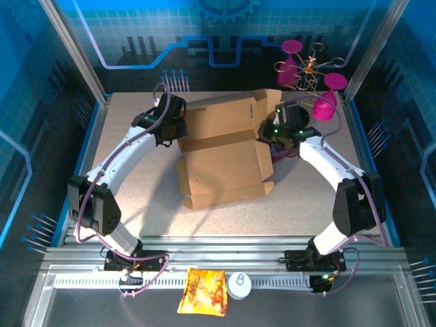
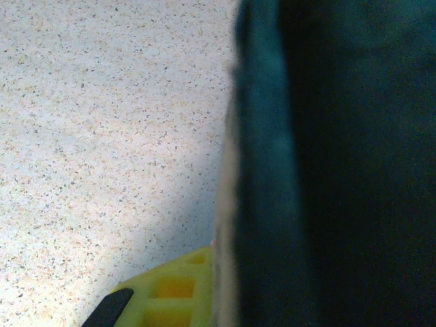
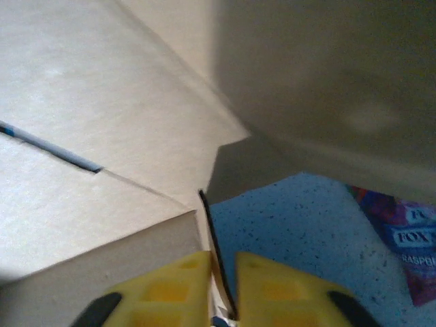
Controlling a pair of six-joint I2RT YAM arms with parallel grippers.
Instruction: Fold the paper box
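Evidently light and crease-prone, the paper box is pinched at thin flap edges by the jaws of left gripper and right gripper.

We look onto a pale speckled worktop under bright, even light. Aluminium posts stand at its far corners, blue walls printed with grids and circuit lines rise behind, and a metal rail runs along the near edge.
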